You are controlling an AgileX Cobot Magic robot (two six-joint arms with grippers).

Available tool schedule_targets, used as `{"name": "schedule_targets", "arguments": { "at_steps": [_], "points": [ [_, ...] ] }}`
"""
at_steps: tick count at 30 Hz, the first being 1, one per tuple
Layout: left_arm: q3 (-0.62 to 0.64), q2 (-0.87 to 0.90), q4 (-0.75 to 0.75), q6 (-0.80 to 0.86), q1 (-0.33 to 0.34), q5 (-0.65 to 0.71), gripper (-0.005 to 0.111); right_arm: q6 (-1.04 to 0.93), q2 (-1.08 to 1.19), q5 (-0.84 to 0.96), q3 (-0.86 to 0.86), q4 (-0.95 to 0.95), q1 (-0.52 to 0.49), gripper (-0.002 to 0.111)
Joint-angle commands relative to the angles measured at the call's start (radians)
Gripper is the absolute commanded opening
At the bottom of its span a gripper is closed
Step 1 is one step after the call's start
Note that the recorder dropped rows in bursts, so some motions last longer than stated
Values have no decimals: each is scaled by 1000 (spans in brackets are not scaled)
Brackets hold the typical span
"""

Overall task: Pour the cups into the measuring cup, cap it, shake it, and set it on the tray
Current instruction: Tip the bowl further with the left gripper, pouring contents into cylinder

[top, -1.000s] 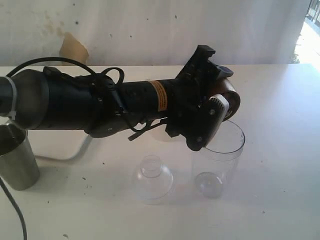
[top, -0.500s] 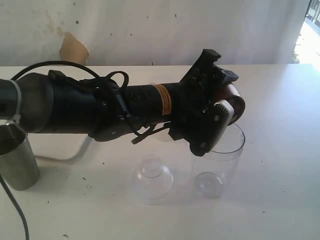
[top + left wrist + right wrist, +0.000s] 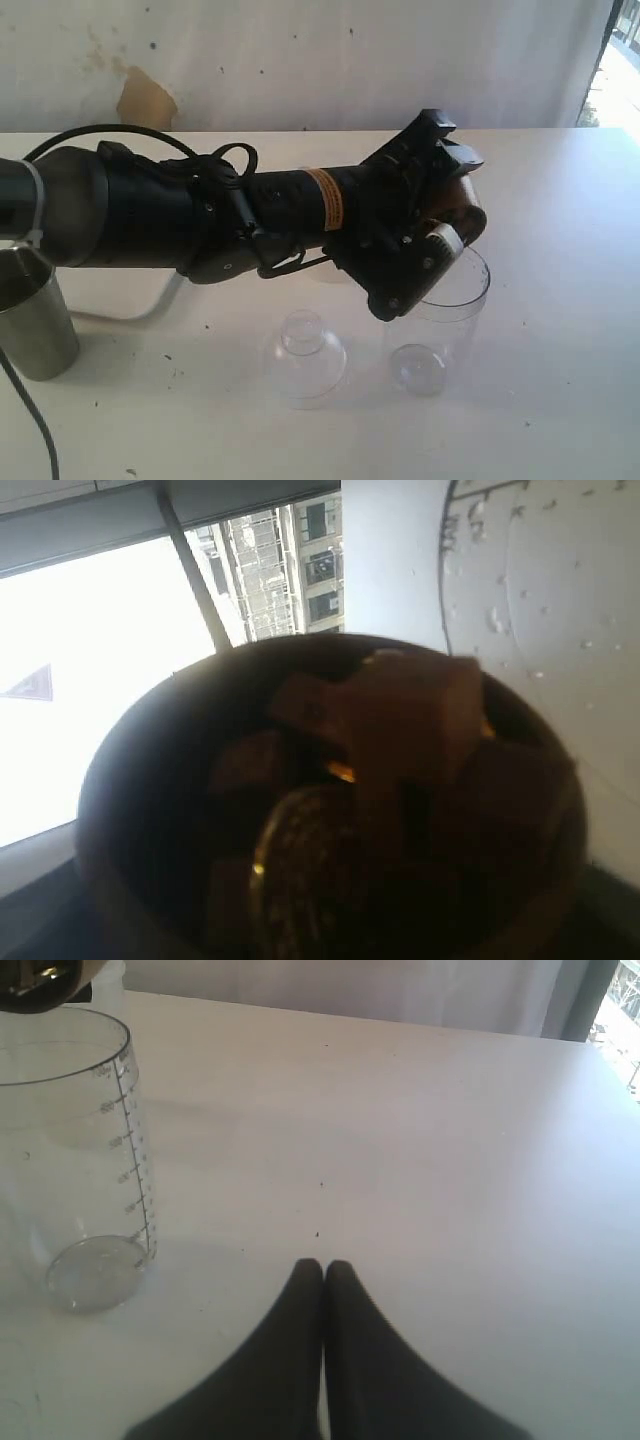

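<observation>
Left jaws, spread wide, are holding the wooden cup [image 3: 457, 203] tilted over the measuring cup [image 3: 452, 305] below, pouring; right jaws are sitting shut. Next, probably a steeper tilt.

Left arm [image 3: 150, 215] enters from 9 o'clock and reaches past centre. Left gripper [image 3: 447, 195] clamped on the wooden cup [image 3: 466, 206]. The cup is tilted, held just above the measuring cup [image 3: 437, 325] at the 12 o'clock side of its rim. Measuring cup upright on the white table [image 3: 560, 300], clear down to its base; any contents not resolvable. Clear dome lid [image 3: 305, 352] on the table near it at its 9 o'clock, neck up, not touching. Steel tumbler [image 3: 35, 320] upright at the frame's 8 o'clock edge, well apart from both.
</observation>
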Motion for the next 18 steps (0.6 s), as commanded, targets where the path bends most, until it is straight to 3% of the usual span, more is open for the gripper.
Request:
{"name": "schedule_targets", "arguments": {
  "at_steps": [1, 11, 18],
  "points": [
    [-4, -3, -28, 33, -5, -30, 0, 3, -4, -13, 1, -2, 0, 0],
    [-4, -3, -61, 107, -5, -68, 0, 3, -4, -13, 1, -2, 0, 0],
    [-4, -3, -61, 263, -5, -66, 0, 3, -4, -13, 1, -2, 0, 0]
  ]
}}
